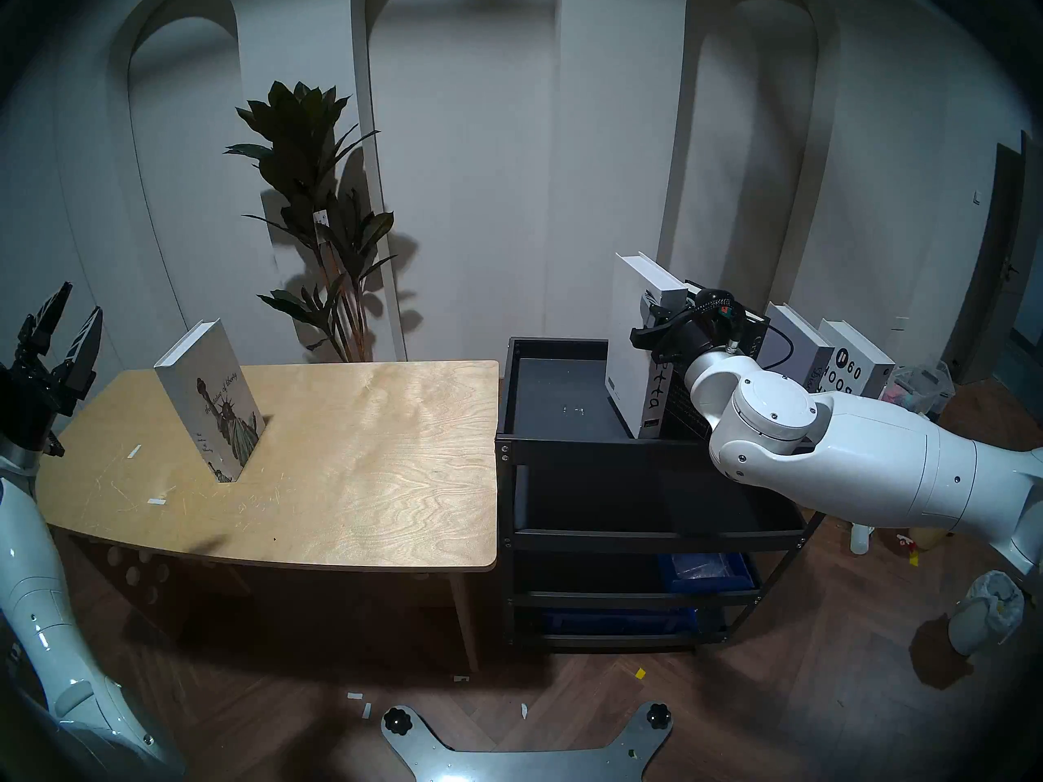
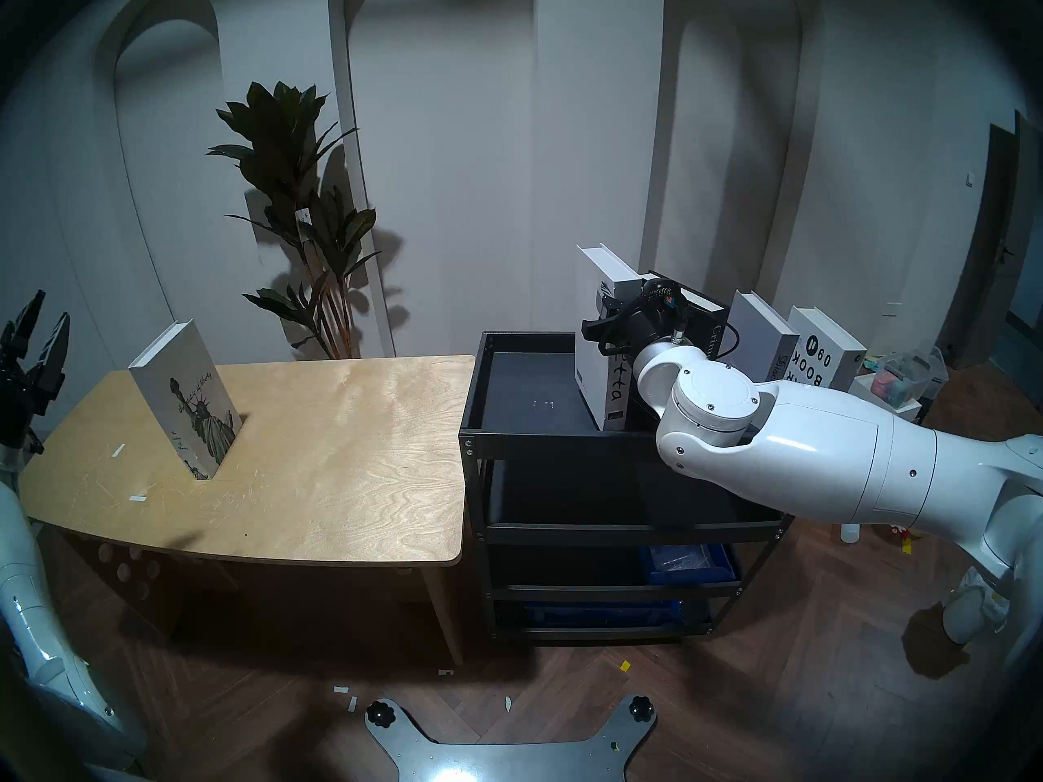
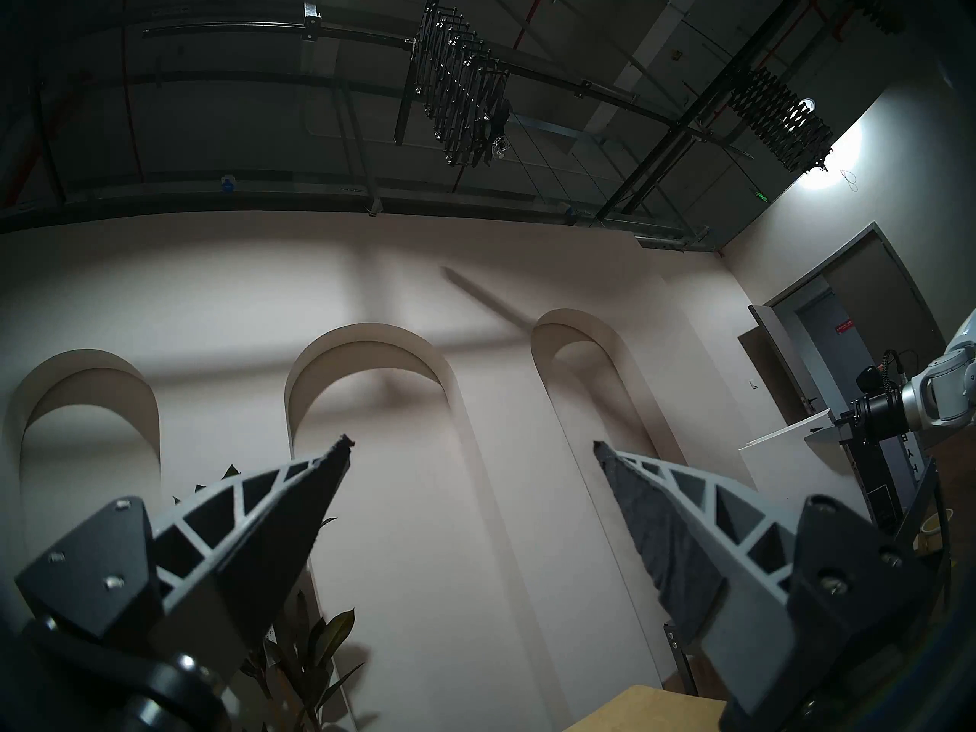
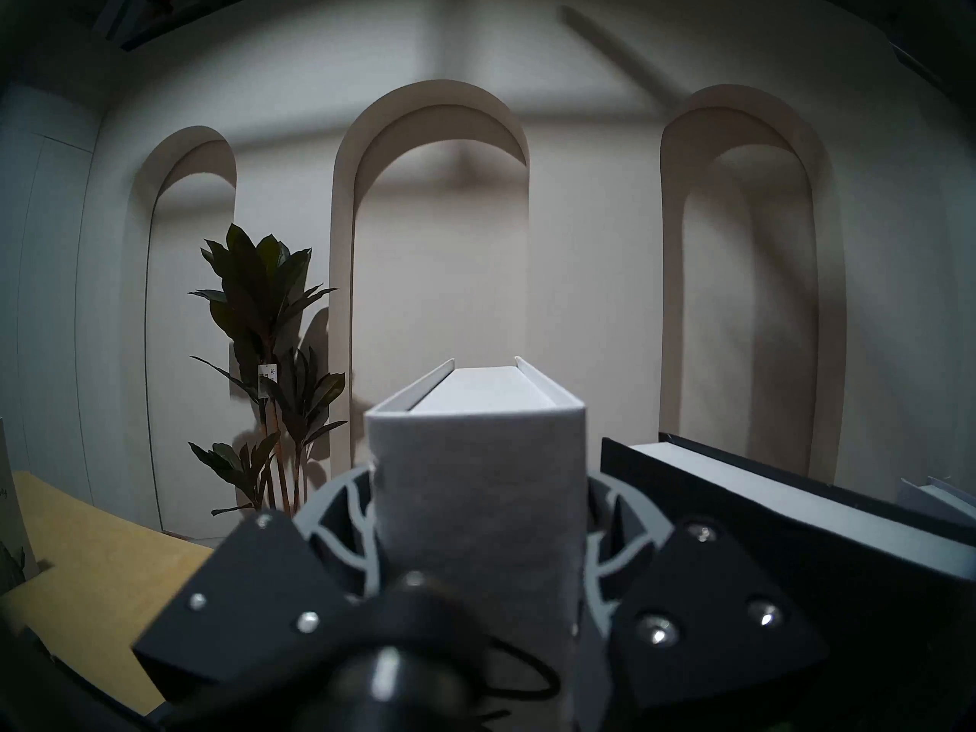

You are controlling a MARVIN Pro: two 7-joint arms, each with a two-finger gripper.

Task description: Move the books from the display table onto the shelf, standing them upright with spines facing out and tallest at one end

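Observation:
A pale grey Statue of Liberty book (image 1: pixel 209 403) stands tilted on the display table (image 1: pixel 367 453), near its left end. On the shelf (image 1: pixel 508 391), a black trolley, a white "Arietta" book (image 1: pixel 629 357) stands upright, spine toward me. My right gripper (image 1: pixel 657 318) is shut on its upper spine (image 4: pixel 478 504). To its right stand a black book (image 1: pixel 756 341), a grey book (image 1: pixel 790 341) and a white book (image 1: pixel 852 363), partly hidden by my right arm. My left gripper (image 1: pixel 62 324) is raised beside the table's left end, open and empty, and points up (image 3: pixel 472 445).
A tall potted plant (image 1: pixel 321 228) stands behind the table. Blue bins (image 1: pixel 705 572) sit on the trolley's lower tiers. Bags (image 1: pixel 920 388) and a white waste bin (image 1: pixel 987 611) clutter the floor at the right. My base plate (image 1: pixel 525 752) is at the bottom.

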